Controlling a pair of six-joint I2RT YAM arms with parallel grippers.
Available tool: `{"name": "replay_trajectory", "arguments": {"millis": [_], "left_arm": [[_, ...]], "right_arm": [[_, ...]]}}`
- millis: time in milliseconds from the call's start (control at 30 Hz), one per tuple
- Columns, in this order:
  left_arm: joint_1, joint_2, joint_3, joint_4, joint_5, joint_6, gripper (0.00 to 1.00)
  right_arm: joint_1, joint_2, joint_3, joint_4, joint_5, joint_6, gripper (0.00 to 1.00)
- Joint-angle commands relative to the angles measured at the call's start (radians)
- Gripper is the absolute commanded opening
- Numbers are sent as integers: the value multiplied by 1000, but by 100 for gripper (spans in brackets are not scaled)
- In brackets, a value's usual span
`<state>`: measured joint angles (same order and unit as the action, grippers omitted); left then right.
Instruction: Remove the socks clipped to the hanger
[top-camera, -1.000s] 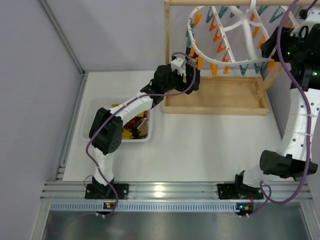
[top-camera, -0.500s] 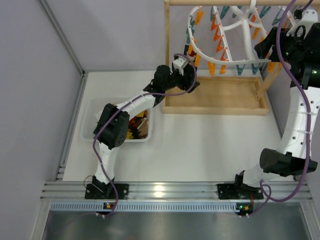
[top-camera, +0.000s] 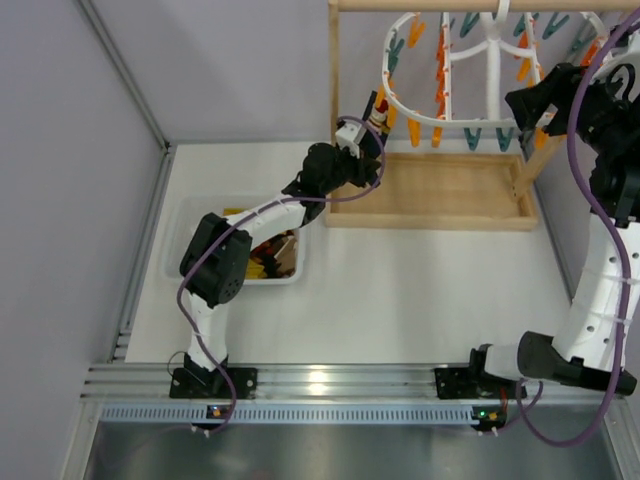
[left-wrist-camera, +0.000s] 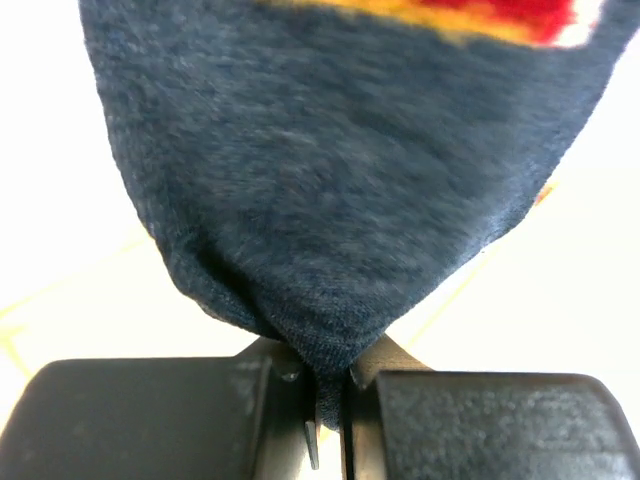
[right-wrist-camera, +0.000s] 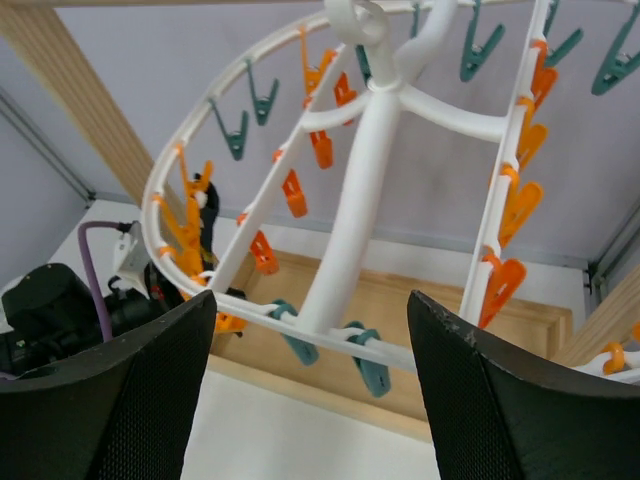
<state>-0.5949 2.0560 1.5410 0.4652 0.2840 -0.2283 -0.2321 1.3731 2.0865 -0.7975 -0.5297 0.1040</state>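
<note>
In the left wrist view, a dark navy sock (left-wrist-camera: 330, 170) with a red and yellow band at its top fills the frame. My left gripper (left-wrist-camera: 325, 410) is shut on its lower tip. From above, the left gripper (top-camera: 368, 120) sits under the left rim of the hanger (top-camera: 490, 70), a white oval frame with orange and teal clips hung from the wooden rail. My right gripper (right-wrist-camera: 310, 300) is open at the hanger's right side, and its fingers (right-wrist-camera: 110, 390) are by the front rim there, short of the hanger's (right-wrist-camera: 370, 150) white centre rib. No other sock shows.
The wooden rack has a tray base (top-camera: 440, 190), a left post (top-camera: 334, 100) and a top rail (top-camera: 450, 5). A white bin (top-camera: 190, 230) holding a pile of mixed clothes (top-camera: 270, 255) stands left of the rack, under the left arm.
My left gripper has closed on the sock's tip and stayed near the hanger's rim. The hanger has swung and turned. The right gripper has shifted slightly upward.
</note>
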Motion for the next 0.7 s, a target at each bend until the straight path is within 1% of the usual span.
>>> {"name": "replay_trajectory", "arguments": {"millis": [0,100,167,300,400,500,600,667], "left_arm": [[-43,-169,-65,82,-138,9,0],[-83,-233,-131,84,-215,14,0],[-107,-258,-171,82,-270,18,0],[-178,-321,-229,82,-429,81,0],[-235,-359,-263,82,-495,122,0],[-290,-388,-292,81,-551,171,0],[-344,-407,-314,81,-604,213,0],[-393,-416,-326,79,-628,243,0]], "right_arm": [[-15,-86,-42,113,-73,45,75],[-13,-100,-39,132,-105,68,79],[-15,-91,-37,136,-130,88,80],[-9,-106,-98,188,-197,135,80],[16,-117,-115,210,-211,146,80],[69,-109,-115,193,-176,138,79],[170,-88,-94,137,-89,89,78],[291,-68,-79,104,-49,68,77]]}}
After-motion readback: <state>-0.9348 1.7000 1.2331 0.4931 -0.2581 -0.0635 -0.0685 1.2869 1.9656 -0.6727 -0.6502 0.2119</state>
